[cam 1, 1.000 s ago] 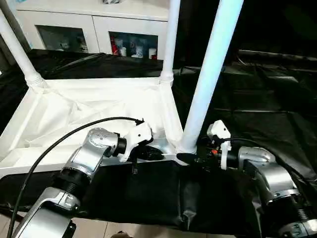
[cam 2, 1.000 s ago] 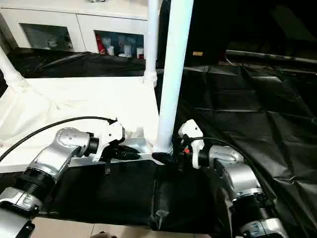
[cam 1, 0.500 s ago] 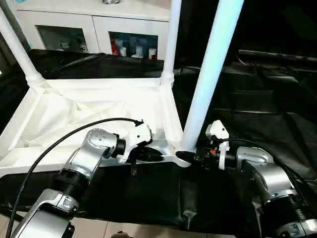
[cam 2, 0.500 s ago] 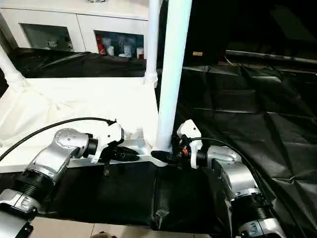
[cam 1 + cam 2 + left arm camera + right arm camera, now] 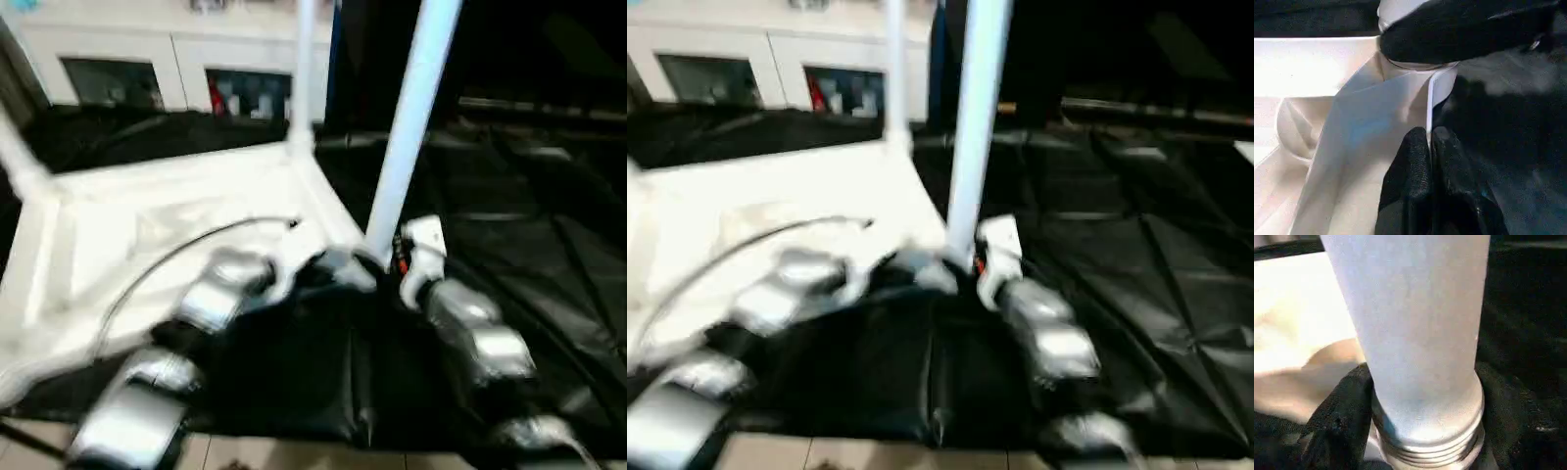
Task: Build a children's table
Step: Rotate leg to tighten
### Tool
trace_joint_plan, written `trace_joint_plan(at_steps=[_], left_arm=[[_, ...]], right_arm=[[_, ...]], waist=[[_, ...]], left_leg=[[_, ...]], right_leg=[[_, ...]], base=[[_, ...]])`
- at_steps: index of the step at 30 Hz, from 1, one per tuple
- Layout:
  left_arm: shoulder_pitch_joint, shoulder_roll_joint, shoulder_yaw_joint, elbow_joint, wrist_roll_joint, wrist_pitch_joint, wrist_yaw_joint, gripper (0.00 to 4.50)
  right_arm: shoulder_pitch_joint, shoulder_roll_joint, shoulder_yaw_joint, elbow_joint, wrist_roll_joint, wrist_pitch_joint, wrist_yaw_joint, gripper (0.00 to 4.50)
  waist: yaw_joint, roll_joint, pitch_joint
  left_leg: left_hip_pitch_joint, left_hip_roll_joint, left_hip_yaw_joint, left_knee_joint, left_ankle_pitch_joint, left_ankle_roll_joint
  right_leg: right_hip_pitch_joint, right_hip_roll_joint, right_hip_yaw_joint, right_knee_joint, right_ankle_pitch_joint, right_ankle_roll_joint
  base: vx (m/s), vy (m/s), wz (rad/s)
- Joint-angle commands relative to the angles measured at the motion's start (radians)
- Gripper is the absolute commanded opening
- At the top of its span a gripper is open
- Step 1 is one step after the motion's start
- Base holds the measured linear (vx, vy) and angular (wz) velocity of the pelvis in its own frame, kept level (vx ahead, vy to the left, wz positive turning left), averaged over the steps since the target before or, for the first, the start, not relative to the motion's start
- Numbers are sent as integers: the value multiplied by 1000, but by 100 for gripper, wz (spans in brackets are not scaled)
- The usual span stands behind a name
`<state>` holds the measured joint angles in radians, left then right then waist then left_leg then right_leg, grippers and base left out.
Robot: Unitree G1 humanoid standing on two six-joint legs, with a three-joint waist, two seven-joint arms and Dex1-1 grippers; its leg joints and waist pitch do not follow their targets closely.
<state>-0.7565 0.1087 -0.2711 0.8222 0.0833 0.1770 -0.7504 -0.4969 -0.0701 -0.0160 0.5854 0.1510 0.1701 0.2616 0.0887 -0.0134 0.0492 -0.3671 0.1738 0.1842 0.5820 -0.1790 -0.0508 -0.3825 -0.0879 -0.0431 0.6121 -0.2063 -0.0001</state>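
The white tabletop (image 5: 147, 225) lies underside up on the black-draped table, with white legs standing in its corner sockets. The nearest leg (image 5: 407, 117) rises from the near right corner socket (image 5: 1442, 73). My left gripper (image 5: 1429, 134) is shut on the thin rim of the tabletop just beside that socket; it also appears in the head view (image 5: 328, 272). My right gripper (image 5: 1425, 431) is shut around the base of that leg (image 5: 1415, 333), one black finger (image 5: 1339, 421) on each side just above the ribbed end. A second leg (image 5: 302, 69) stands at the far corner.
Black cloth (image 5: 549, 225) covers the big table to the right and in front of the tabletop. A white glass-door cabinet (image 5: 176, 83) stands behind. A black cable (image 5: 176, 259) arcs over my left forearm. The table's front edge and floor (image 5: 255, 452) lie just below my arms.
The whole picture has shifted and blurred, so the camera moved. The near corner and both grippers sit higher and closer together in the picture. Both grips look unchanged.
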Motion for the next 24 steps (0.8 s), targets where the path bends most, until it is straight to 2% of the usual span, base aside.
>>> trace_joint_plan(at_steps=[1,2,4,6,8,11,12,13,15,18,20,21,22,24], left_arm=[[-27,-28,29,56,9,5,109,0],[-41,-41,19,79,21,-7,122,0],[-47,-45,14,89,25,-17,124,0],[-55,-38,3,99,36,-37,109,0],[-56,-34,7,103,35,-39,106,0],[-55,-7,7,110,34,-62,76,0],[-52,3,8,105,31,-61,61,0],[-52,9,10,108,28,-64,52,0],[-40,30,6,95,24,-82,5,0],[-19,63,-3,68,17,-111,-70,0],[0,90,-11,42,9,-119,-134,0],[36,122,-25,-12,-17,-170,-242,0],[39,125,-26,-17,-20,-170,-250,0],[74,159,-41,-83,-43,-170,-346,0]], right_arm=[[8,25,22,86,-46,4,-63,275],[-12,41,28,110,-47,-9,-66,275],[-20,49,36,115,-42,-10,-40,275],[-25,59,55,101,-36,-34,30,275],[-25,61,52,96,-30,-43,46,331],[-25,41,42,80,0,-72,116,367],[-22,23,47,61,6,-67,146,367],[-22,11,50,53,11,-66,165,379],[-4,-41,64,-5,28,-46,249,392],[30,-118,85,-85,51,-16,382,392],[60,-182,103,-140,59,3,486,392],[82,-230,111,-173,59,7,561,392],[83,-233,112,-175,59,7,565,392],[93,-270,121,-189,60,7,615,392]], waist=[[-3,-6,-61],[-1,-3,-63],[0,-6,-63],[1,-4,-62],[1,-5,-60],[-1,-4,-58],[-6,-5,-57],[-7,-4,-59],[-9,-5,-58],[-6,-8,-60],[-5,-9,-64],[-4,-7,-63],[-3,-7,-61],[-3,-4,-61]], left_leg=[[12,49,-18,-73,-185,-1],[14,49,-18,-72,-177,5],[10,47,-17,-68,-150,26],[10,49,-17,-69,-159,43],[11,50,-17,-70,-172,44],[9,51,-20,-74,-206,40],[4,51,-22,-77,-211,36],[9,52,-21,-75,-215,36],[7,52,-22,-75,-208,41],[6,53,-21,-69,-167,68],[3,53,-18,-61,-126,98],[5,53,-18,-62,-123,106],[3,55,-18,-63,-128,108],[8,58,-16,-64,-144,100]], right_leg=[[34,-64,40,-73,-131,-211],[34,-64,40,-72,-111,-213],[39,-62,39,-68,-53,-221],[39,-64,37,-71,-58,-221],[39,-65,37,-72,-82,-221],[40,-65,36,-76,-127,-214],[43,-65,35,-76,-143,-209],[42,-64,35,-78,-145,-210],[41,-64,36,-78,-134,-216],[47,-64,35,-72,-61,-228],[48,-64,36,-62,18,-247],[46,-63,34,-62,22,-257],[46,-66,35,-62,10,-263],[41,-66,35,-64,-17,-278]], base=[[0,0,0],[0,0,0],[0,0,0],[0,0,0],[0,0,0],[0,0,0],[0,0,0],[0,0,0],[0,0,0],[0,0,0],[0,0,0],[0,0,0],[0,0,0],[0,0,0]])
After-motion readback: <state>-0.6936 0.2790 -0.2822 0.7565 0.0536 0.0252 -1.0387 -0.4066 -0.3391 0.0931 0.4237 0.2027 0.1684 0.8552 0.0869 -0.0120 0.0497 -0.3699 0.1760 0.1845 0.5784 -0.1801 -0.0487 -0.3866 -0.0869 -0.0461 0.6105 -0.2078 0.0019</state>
